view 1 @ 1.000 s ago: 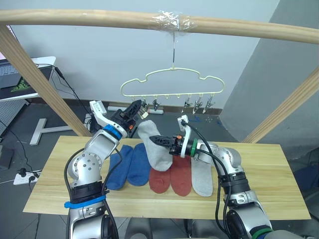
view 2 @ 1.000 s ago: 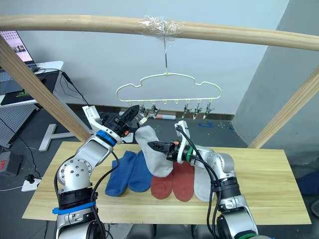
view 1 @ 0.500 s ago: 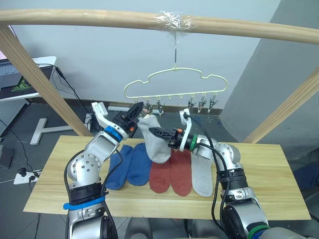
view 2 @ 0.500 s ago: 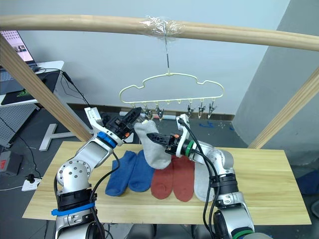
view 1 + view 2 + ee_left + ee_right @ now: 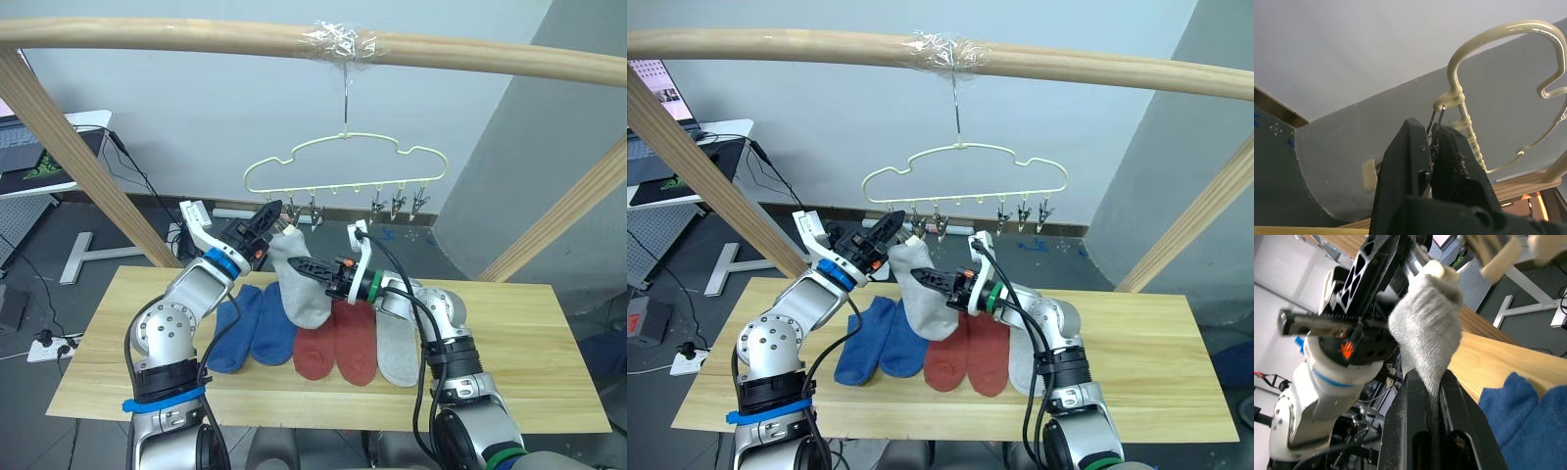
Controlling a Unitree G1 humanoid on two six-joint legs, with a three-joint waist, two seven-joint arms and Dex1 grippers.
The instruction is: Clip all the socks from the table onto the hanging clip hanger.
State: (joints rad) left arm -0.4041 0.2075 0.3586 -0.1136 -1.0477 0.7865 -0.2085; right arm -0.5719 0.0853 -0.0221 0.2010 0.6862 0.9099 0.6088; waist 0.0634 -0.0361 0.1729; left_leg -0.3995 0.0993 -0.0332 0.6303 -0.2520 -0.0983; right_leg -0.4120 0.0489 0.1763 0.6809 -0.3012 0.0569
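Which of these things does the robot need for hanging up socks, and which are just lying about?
Needed: grey sock held up; socks on the table; clip hanger; left gripper; right gripper; table.

Lying about: laptop; side desk; power strip on the floor.

The light is even and bright, with only soft shadows under the socks (image 5: 338, 338) on the table (image 5: 529, 372). Head views are sharp. In the right wrist view the near thing at the top right is blurred.
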